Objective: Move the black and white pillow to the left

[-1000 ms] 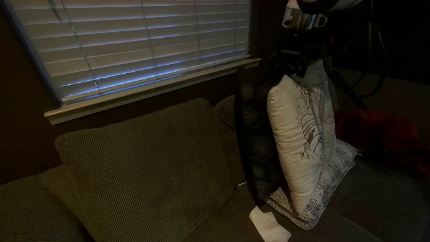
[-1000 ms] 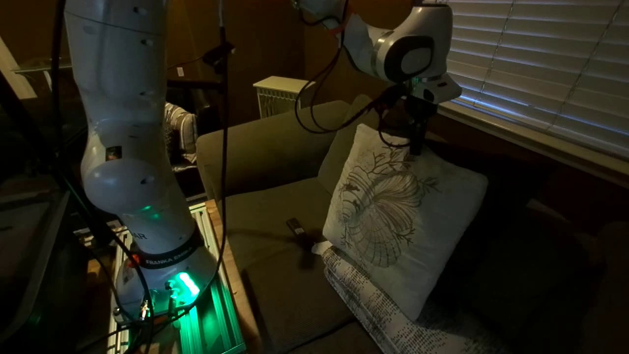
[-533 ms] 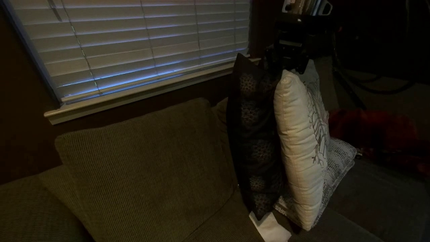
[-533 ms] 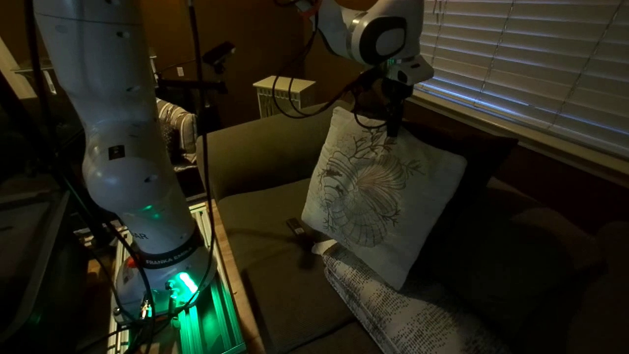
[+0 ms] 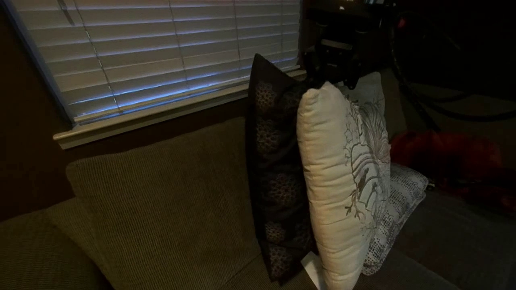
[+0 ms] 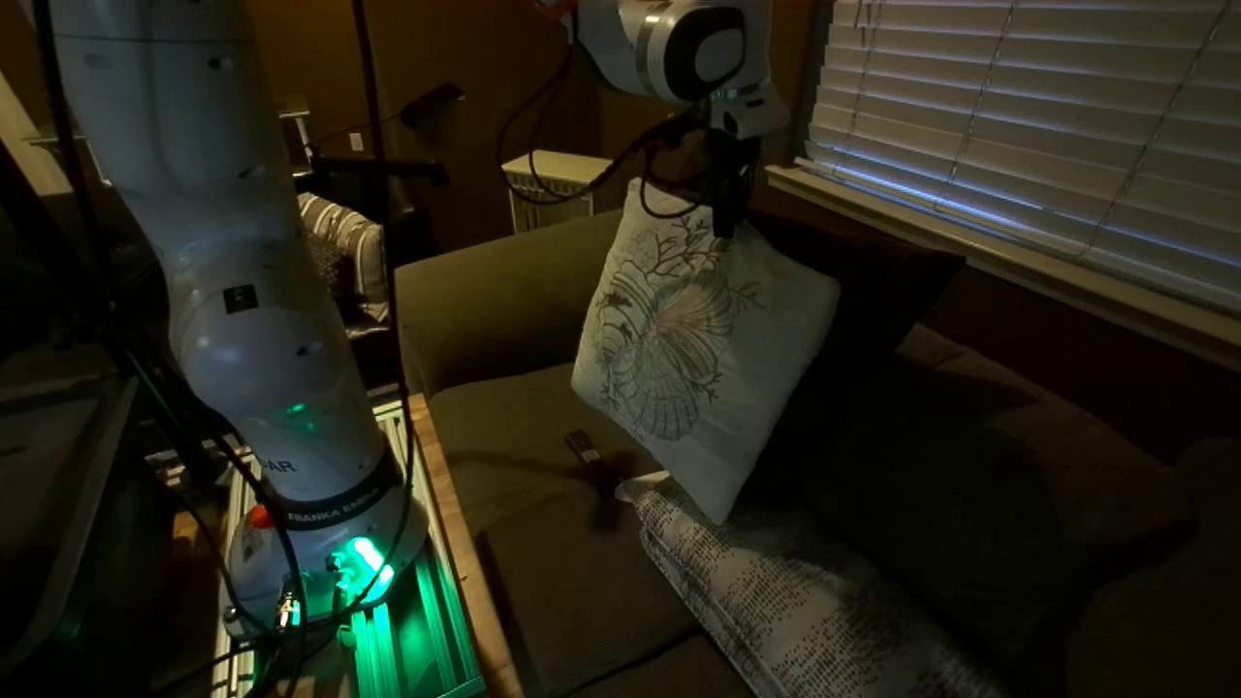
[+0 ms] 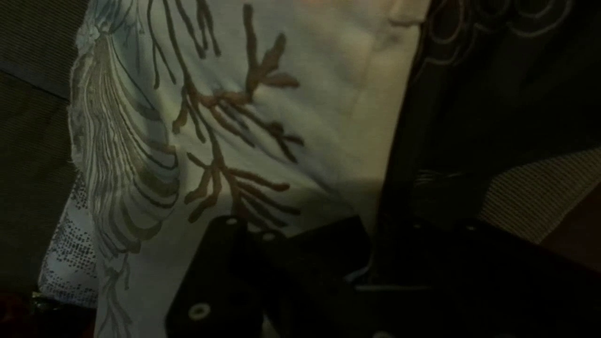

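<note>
Background gloom obscures pincer gripping the shell pillow.

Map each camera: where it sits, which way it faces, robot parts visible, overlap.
An exterior view: in front of the sofa, facing its back cushion and the window blinds; mainly the tool shows, upper right.
An exterior view: near the robot base, facing along the sofa to its armrest; base, arm and tool show.
Wrist view: above the tool, facing down past its fingers at the seashell pillow; only the tool shows.
Both exterior views share the tool, seashell pillow and window blinds.
</note>
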Robot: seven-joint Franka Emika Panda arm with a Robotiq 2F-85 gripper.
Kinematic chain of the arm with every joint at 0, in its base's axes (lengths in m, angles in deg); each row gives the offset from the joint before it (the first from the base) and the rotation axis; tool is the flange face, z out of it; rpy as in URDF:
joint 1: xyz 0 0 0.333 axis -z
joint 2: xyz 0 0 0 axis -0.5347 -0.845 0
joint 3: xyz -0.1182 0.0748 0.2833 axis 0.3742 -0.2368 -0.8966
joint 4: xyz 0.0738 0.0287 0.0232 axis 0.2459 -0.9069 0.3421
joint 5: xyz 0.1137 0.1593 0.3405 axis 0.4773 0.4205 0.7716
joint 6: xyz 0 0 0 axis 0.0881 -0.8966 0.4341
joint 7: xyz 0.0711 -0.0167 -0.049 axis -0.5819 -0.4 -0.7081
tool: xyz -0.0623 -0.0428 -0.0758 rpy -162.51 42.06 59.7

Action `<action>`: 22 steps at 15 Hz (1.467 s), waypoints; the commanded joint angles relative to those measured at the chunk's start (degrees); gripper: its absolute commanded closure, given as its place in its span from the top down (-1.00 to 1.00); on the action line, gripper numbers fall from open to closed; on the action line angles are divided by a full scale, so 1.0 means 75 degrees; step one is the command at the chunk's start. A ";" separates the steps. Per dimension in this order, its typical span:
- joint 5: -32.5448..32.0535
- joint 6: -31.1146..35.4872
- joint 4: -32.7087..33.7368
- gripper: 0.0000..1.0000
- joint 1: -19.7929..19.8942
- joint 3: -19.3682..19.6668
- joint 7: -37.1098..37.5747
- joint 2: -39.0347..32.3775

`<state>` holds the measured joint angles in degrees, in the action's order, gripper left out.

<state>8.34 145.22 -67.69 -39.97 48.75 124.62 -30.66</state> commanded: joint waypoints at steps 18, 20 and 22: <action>-0.0438 -0.0147 -0.0267 -1.00 -0.0547 -0.0605 0.1863 -0.0145; -0.0580 -0.0136 -0.0252 -1.00 -0.0700 -0.0677 0.2165 -0.0164; -0.0642 -0.0220 -0.0143 -1.00 -0.0828 -0.0746 0.2322 -0.0194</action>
<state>4.21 144.98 -69.99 -44.97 43.85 139.24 -34.69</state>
